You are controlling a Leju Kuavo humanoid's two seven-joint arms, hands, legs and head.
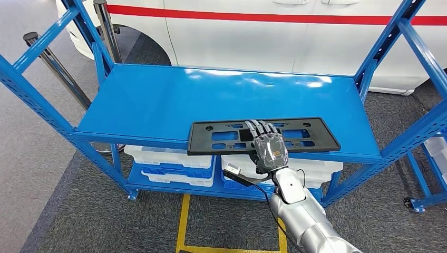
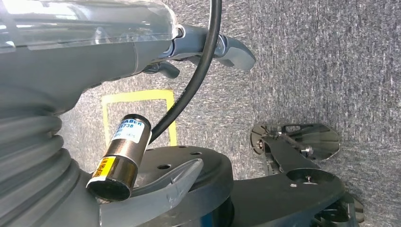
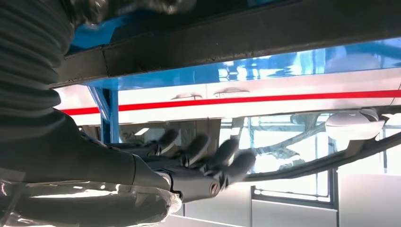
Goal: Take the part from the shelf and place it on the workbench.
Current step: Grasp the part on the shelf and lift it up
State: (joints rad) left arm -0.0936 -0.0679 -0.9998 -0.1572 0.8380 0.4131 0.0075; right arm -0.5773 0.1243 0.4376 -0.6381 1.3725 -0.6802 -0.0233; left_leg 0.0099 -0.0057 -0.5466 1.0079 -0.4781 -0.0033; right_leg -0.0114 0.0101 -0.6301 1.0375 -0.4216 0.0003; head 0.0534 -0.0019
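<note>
The part (image 1: pixel 295 138) is a flat black rectangular plate with cut-outs, lying on the top board of the blue shelf (image 1: pixel 158 100) along its front edge. My right hand (image 1: pixel 268 147) reaches over that edge from the front, its fingers stretched out flat over the middle of the plate. In the right wrist view the fingers (image 3: pixel 208 156) are spread and straight, with a gap of daylight between them and the plate's edge (image 3: pixel 246 42), so nothing is gripped. My left hand (image 2: pixel 222 47) hangs beside my body over the grey carpet, holding nothing.
White plastic bins (image 1: pixel 168 163) sit on the shelf's lower level. Blue uprights (image 1: pixel 390 47) frame both ends of the shelf. A white car with a red stripe (image 1: pixel 274 31) stands right behind it. A yellow floor marking (image 1: pixel 184 221) runs in front.
</note>
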